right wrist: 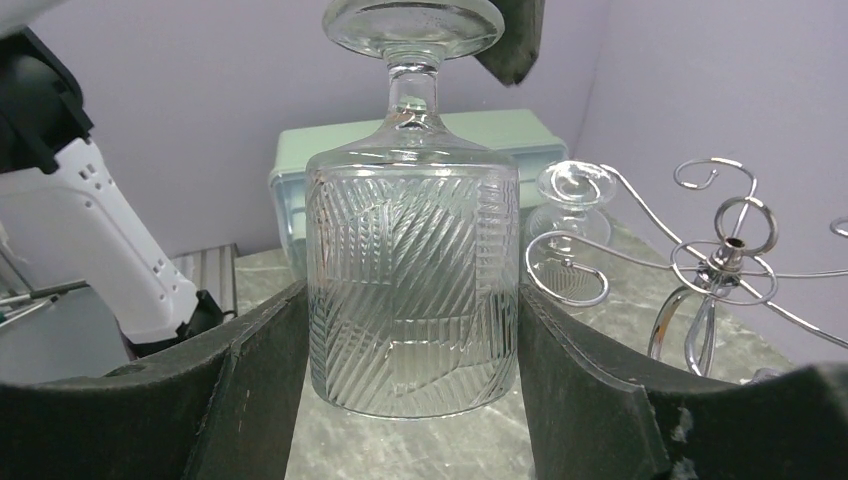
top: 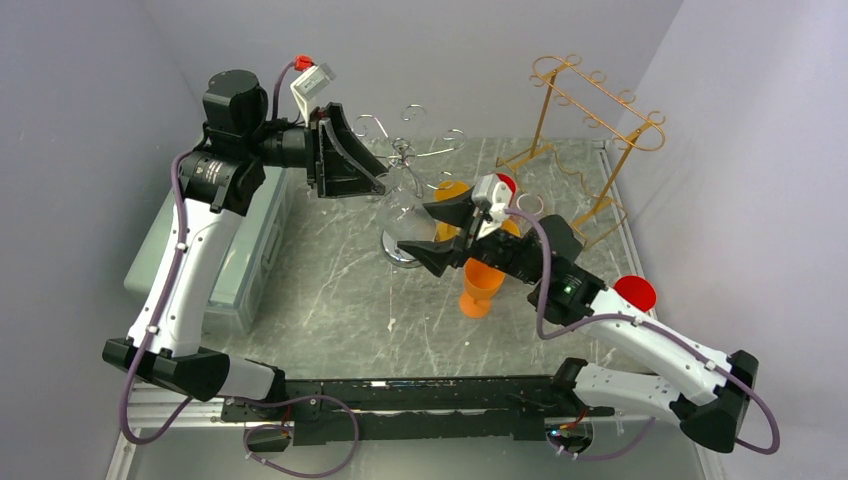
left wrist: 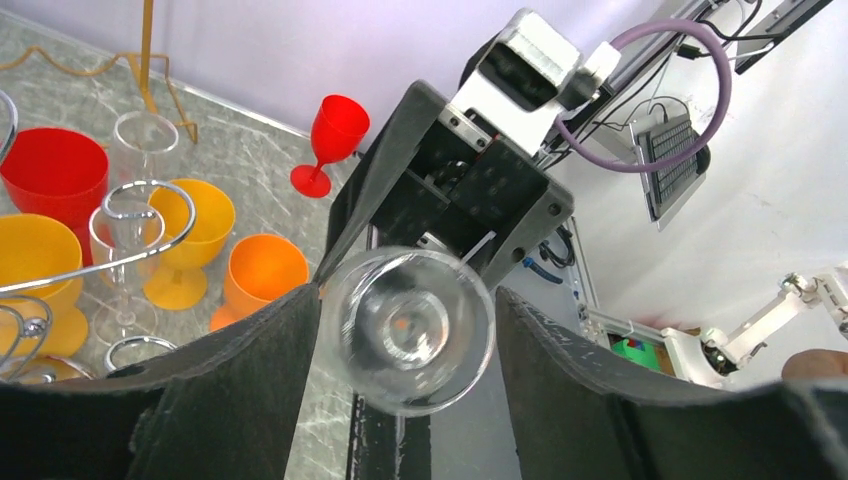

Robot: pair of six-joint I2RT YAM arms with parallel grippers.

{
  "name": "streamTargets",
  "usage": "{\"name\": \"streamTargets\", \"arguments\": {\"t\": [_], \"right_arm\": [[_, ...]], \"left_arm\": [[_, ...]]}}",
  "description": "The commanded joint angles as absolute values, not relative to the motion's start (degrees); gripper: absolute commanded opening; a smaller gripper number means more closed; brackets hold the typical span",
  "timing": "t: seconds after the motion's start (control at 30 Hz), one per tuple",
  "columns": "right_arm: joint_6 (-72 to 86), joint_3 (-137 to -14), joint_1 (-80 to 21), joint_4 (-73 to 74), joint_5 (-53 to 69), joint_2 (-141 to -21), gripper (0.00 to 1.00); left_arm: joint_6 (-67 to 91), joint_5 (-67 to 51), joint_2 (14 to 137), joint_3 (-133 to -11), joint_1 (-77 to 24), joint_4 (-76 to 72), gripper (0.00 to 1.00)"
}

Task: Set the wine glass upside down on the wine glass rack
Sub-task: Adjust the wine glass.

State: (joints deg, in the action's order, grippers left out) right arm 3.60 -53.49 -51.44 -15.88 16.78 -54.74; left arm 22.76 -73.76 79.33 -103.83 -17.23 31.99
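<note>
A clear ribbed wine glass [top: 405,215] is upside down, foot on top. My right gripper [top: 422,230] is shut on its bowl [right wrist: 412,290], with a finger pressed on each side. I cannot tell whether the rim touches the table. My left gripper [top: 385,178] is open above, and its fingers straddle the glass foot [left wrist: 408,330]. One left finger [right wrist: 510,40] is beside the foot. The chrome wine glass rack [top: 405,150] stands just behind, with curled hooks [right wrist: 730,250] and another clear glass [right wrist: 570,200] hanging.
A gold wire rack [top: 590,110] stands at the back right. Orange [top: 480,290], yellow [top: 450,190] and red [top: 635,292] plastic goblets stand near the right arm. A pale green box [top: 250,250] sits at the left under the left arm.
</note>
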Motion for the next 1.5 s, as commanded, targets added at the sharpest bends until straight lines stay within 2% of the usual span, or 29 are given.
{"name": "streamTargets", "arguments": {"t": [0.0,0.23,0.57,0.8,0.9,0.93,0.97,1.0,1.13,1.47], "right_arm": [[2.6,-56.4,-51.7,-24.7,15.5,-56.6,0.0],[2.8,-57.6,-52.3,-27.9,11.4,-60.0,0.0],[3.7,-58.8,-53.1,-30.9,9.0,-63.9,0.0],[4.8,-58.6,-53.1,-32.3,8.4,-65.1,0.0],[5.5,-57.6,-53.1,-34.1,7.4,-65.5,0.0],[5.7,-56.8,-53.1,-35.3,6.7,-65.5,0.0],[5.8,-55.9,-53.1,-36.3,5.6,-65.3,0.0],[5.6,-54.9,-53.1,-37.2,4.6,-64.9,0.0],[5.9,-51.4,-53.1,-39.7,2.0,-62.6,0.0],[10.3,-51.7,-53.1,-43.4,4.4,-62.9,0.0]], "left_arm": [[25.6,-75.9,77.9,-104.8,-17.4,27.3,0.66],[18.6,-72.3,77.1,-104.5,-17.5,33.3,0.52],[18.3,-70.7,76.3,-103.5,-18.6,32.3,0.61],[19.2,-70.6,75.9,-101.4,-20.2,29.8,0.63],[18.9,-69.7,75.9,-101.0,-21.3,29.4,0.7],[18.9,-69.1,76.0,-101.6,-21.5,29.3,0.8],[19.0,-68.4,76.0,-102.8,-21.6,29.3,0.96],[18.5,-67.5,76.1,-104.4,-21.5,29.9,0.99],[14.3,-63.9,75.2,-108.6,-21.5,33.7,0.99],[10.5,-60.5,68.0,-95.4,-21.6,27.8,0.99]]}}
